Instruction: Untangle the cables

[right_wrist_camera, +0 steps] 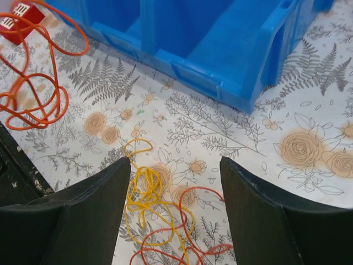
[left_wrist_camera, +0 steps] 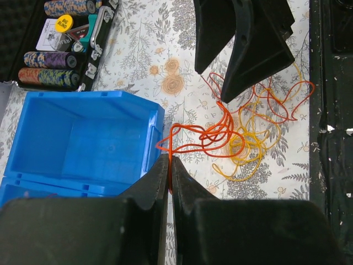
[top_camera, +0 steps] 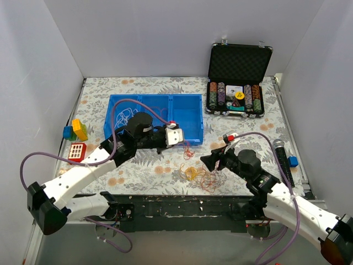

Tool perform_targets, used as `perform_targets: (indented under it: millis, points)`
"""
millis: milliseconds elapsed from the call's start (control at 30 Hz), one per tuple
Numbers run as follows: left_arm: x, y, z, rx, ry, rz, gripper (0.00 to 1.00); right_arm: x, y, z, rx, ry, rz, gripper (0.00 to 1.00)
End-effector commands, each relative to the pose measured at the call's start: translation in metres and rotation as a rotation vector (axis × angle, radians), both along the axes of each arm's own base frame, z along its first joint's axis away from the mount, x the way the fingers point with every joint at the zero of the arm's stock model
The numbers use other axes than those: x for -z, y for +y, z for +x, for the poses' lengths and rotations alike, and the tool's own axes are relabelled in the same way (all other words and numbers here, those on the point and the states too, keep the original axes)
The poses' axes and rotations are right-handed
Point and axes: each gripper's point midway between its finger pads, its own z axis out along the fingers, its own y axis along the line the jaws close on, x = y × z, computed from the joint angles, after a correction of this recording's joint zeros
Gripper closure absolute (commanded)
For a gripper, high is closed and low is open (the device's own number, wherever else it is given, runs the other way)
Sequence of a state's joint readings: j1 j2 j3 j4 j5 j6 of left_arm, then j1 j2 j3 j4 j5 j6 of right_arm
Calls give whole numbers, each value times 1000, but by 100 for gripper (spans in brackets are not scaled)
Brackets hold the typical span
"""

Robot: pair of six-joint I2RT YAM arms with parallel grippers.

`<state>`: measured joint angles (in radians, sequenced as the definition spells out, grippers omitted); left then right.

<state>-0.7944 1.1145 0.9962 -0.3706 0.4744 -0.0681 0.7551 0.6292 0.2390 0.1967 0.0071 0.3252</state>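
I am clamping the left pincer (left_wrist_camera: 169, 161) together on a red cable (left_wrist_camera: 218, 134), whose loops are trailing just ahead of its tips, so I can draw it free. The right pincer (right_wrist_camera: 175, 165) is hovering with jaws apart, the yellow cable (right_wrist_camera: 144, 196) directly beneath, probably to pin it.

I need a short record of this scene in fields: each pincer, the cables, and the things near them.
left pincer: shut on the red cable, next to the blue bin
right pincer: open, hanging over the yellow cable, holding nothing
tangle: red and yellow strands mixed together on the table, in front of the bin
background: open chip case at the back, right of centre
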Motion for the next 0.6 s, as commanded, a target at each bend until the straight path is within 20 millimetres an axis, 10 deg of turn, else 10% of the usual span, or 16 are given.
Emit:
perform_targets:
  millis: [0, 267, 567]
  points:
    - [-27, 6, 5, -54, -34, -24, 100, -50, 7, 12, -2, -124, 41, 25]
    - [-94, 14, 44, -247, -188, -134, 100, -25, 31, 6, -110, -37, 30, 26]
    - [-103, 52, 98, -585, -259, -200, 100, -21, 37, 6, -135, -29, 33, 30]
